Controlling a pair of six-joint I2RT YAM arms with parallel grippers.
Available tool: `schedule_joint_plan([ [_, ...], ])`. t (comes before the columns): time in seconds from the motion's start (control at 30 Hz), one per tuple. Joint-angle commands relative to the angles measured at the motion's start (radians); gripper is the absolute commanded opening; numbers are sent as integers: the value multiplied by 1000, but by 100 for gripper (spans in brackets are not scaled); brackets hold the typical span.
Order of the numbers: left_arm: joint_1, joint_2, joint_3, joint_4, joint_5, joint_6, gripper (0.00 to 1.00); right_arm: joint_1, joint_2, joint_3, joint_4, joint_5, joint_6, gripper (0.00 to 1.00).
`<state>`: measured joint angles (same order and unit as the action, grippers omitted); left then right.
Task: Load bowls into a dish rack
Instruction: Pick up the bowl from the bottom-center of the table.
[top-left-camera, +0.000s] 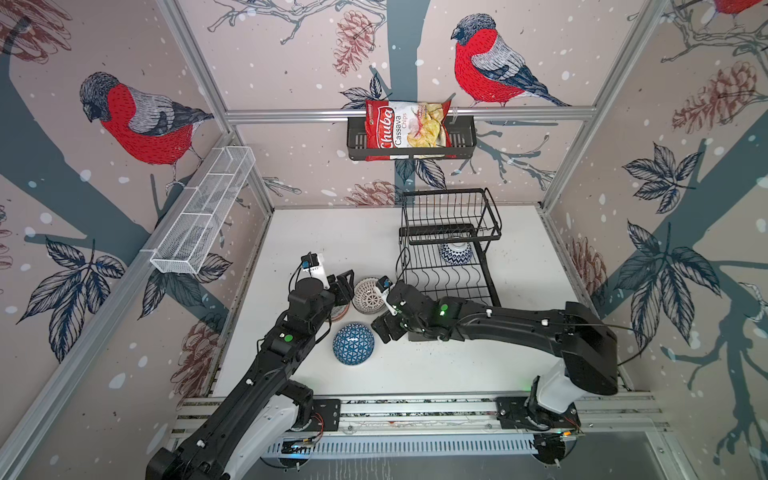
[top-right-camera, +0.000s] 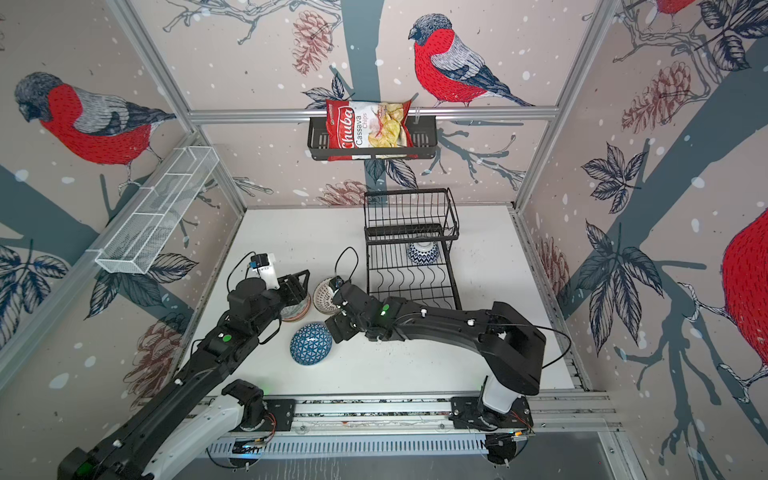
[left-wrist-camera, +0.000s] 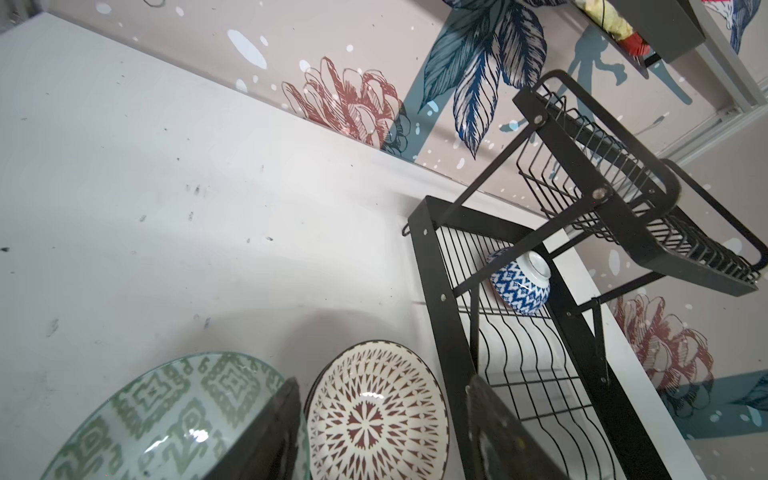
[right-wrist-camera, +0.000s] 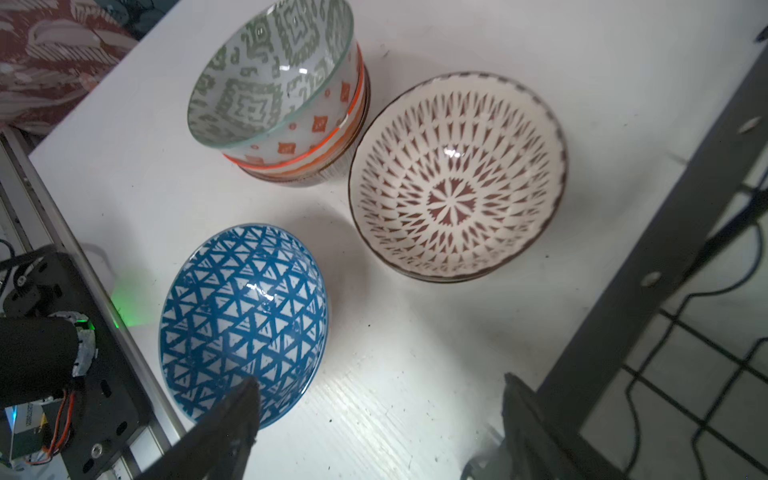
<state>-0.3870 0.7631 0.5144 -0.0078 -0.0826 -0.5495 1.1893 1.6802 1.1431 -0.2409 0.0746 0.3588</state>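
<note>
In a top view: right fingers spread and empty, low beside the blue triangle-patterned ceramic bowl on the white worktop. Only a blue zigzag bowl loaded in the black wire dish rack.

Left wrist view: left fingers apart, gripping nothing, above a stack topped by a green-patterned bowl and a brown-and-white starburst bowl — could clip either rim on descent.

Right wrist view: glossy wall, thin rim — likely to skid away if pinched off-centre, with the rack frame close by to bump.
</note>
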Motion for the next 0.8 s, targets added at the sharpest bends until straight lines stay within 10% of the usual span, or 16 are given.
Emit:
schedule_joint_plan([
  [0.0,4,-7,-4,7,-45,18,64,6,42,32,-38,-24,21,88],
  [0.77,32,-54,-39,-8,-105,24,65,36,282,221,-135,-70,-3,75],
])
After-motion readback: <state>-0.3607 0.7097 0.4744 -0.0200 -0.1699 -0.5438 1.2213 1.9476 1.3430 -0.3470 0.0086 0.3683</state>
